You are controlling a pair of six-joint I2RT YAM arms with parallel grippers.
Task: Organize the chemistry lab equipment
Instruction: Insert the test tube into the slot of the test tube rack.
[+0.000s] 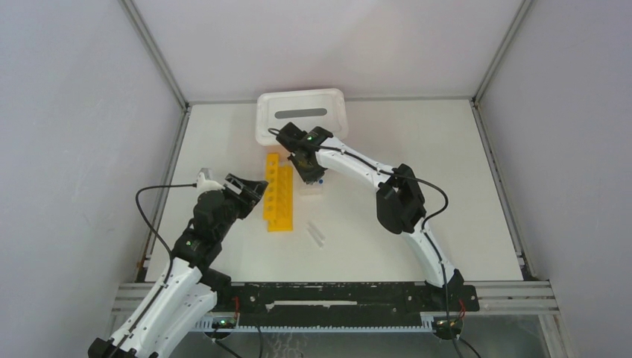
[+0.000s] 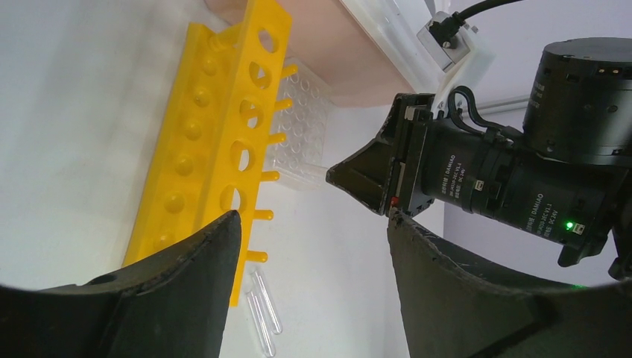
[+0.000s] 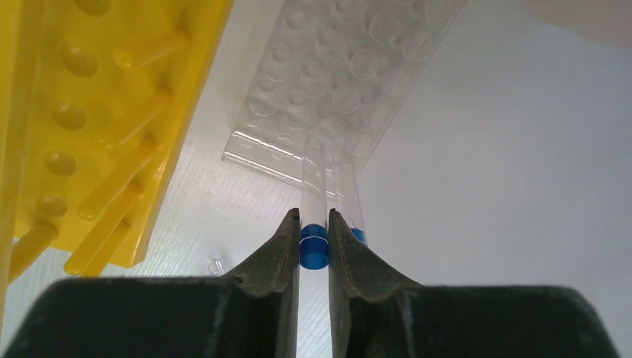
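We saw right hand (image 3: 314, 216) pinching blue-capped tube (image 3: 314, 195) by cap, tip at clear rack (image 3: 339, 78); left hand (image 2: 313, 218) spread wide beside yellow rack (image 2: 215, 130).

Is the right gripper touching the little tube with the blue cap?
Touching. In the right wrist view the right gripper pinches the blue-capped tube at its cap, no gap either side.

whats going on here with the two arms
The right gripper is shut on a small clear blue-capped tube at the edge of the clear plastic gridded rack, a second capped tube beside it. The left gripper hovers open and empty by the long yellow rack with round holes. Two small clear tubes lie loose on the white table.
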